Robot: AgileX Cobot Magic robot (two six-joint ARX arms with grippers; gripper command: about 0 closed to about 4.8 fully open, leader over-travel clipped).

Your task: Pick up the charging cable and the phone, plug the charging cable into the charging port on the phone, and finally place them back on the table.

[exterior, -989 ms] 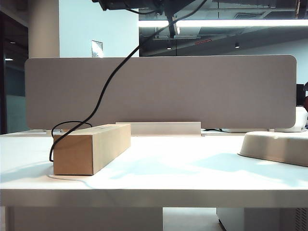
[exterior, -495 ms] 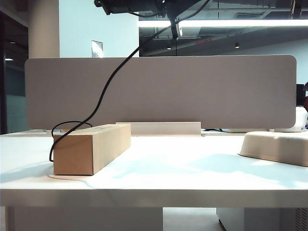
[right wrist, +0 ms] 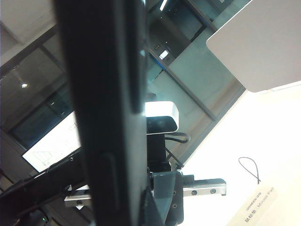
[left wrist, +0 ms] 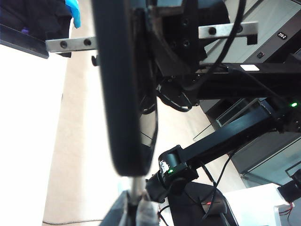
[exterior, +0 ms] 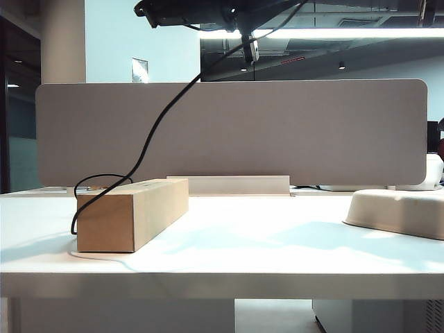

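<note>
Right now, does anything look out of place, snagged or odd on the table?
Nothing damaged or spilled. The charging cable hangs from the grippers above the frame and loops behind the cardboard box, so it could catch there. The phone is edge-on in the right wrist view.

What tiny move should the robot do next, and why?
Probably the left claw should nudge the charging cable straight into the phone, which the right claw grips high above the table. The silvery tip meets the phone's short edge, but I can't tell if it's seated.
</note>
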